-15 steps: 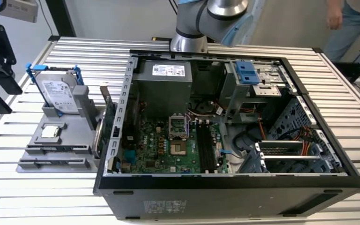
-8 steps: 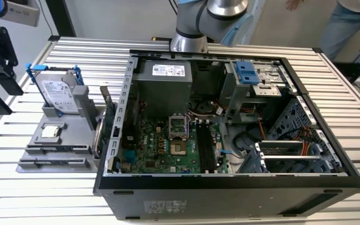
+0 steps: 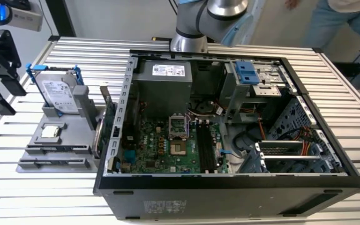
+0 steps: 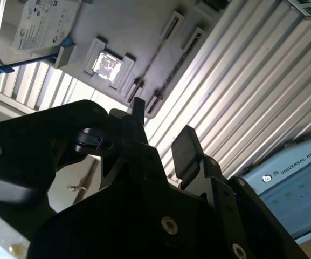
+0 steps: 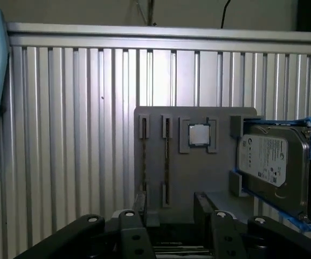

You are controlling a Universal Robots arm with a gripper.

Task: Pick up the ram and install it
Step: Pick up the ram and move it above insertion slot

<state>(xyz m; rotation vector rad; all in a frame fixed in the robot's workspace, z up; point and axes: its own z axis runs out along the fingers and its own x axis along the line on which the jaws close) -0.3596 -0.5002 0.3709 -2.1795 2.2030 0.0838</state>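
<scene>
End effector: released, fingers spread, nothing between them. It hangs at the exterior view's left, facing the grey holder on the bench. Ram: on edge in a holder slot, ungrasped. First wrist view lists processor and hard drive. Exterior view lists the open computer case and motherboard.

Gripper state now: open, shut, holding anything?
Gripper: open, holding nothing, aimed at the gray tray.
</scene>
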